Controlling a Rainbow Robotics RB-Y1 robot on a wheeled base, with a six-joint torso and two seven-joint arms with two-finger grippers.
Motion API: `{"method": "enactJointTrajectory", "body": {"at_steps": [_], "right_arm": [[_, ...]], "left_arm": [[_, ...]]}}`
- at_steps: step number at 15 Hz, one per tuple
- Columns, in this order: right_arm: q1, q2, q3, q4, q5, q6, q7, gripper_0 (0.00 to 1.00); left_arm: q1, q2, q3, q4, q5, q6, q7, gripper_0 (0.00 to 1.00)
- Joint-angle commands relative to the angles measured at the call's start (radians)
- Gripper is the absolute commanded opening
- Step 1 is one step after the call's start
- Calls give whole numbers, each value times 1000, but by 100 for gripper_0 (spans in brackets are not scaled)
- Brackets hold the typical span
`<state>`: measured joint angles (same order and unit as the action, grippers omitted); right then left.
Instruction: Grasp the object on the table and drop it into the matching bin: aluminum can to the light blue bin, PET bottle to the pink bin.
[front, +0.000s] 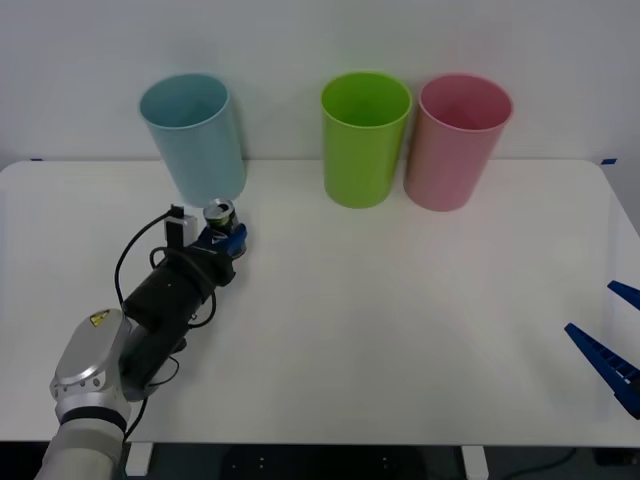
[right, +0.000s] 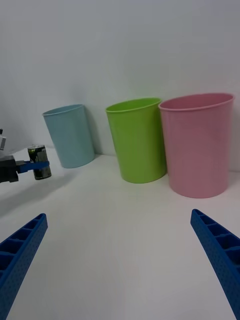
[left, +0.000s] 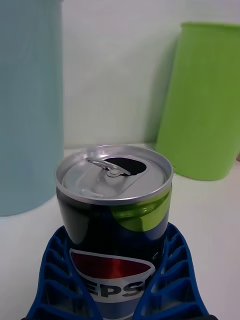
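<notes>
The aluminum can (front: 219, 214), dark with a silver top and an open pull-tab, sits between the blue fingers of my left gripper (front: 226, 238), which is shut on it. It is just in front of the base of the light blue bin (front: 195, 135) at the back left of the table (front: 400, 330). Up close, the can (left: 115, 220) shows a Pepsi label, with ribbed fingers (left: 55, 270) pressed on both sides. The pink bin (front: 458, 145) stands at the back right. My right gripper (front: 610, 340) waits open at the table's right front edge.
A lime green bin (front: 365, 140) stands between the light blue and pink bins, close to the pink one. From the right wrist, the can (right: 39, 162) appears beside the light blue bin (right: 70, 135). A white wall runs behind the bins.
</notes>
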<state>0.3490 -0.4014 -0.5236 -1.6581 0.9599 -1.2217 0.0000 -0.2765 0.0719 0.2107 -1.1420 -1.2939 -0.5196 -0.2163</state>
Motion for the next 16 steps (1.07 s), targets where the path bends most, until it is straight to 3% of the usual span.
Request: {"method": "enactJointTrajectory", "body": {"at_steps": [1,7,13,16], "right_arm": [[0,0,0,0,0,0,0,100],[0,0,0,0,0,0,0,100],[0,0,0,0,0,0,0,100],[0,0,0,0,0,0,0,100]], "left_arm": [[30,22,-7,-58,53,-7,3,0],[72,31,-7,-200,140,-2,34,0],[63,32,-8,-317,148,56,84,0],[62,43,-13,-381,131,110,181,0]]}}
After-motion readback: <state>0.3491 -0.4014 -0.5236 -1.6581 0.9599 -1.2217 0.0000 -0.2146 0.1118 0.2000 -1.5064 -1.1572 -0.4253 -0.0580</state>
